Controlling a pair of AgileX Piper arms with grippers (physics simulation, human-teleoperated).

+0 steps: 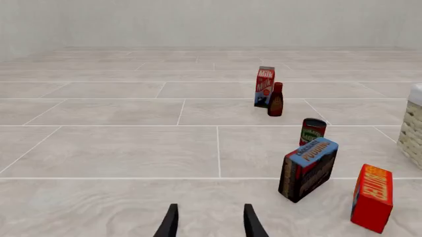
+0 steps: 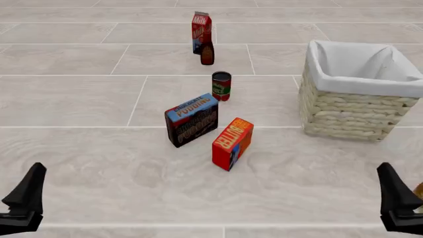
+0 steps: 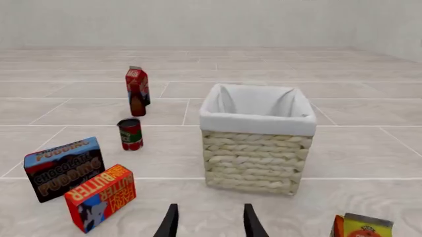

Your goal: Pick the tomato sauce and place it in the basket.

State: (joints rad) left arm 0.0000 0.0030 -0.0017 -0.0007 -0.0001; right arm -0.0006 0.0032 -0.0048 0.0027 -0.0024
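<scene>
Tomato sauce can (image 2: 221, 86) stands upright mid-table, behind chocolate pudding box (image 2: 191, 119), left of basket (image 2: 350, 106). Both claws low at near edge, far from can. Left claw (image 1: 209, 222) spread wide, holding nothing. Right claw (image 3: 209, 221) same. Can sits about midway between them, up ahead. Either arm could go.

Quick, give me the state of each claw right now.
Left claw: open, holding nothing.
Right claw: open, holding nothing.
</scene>
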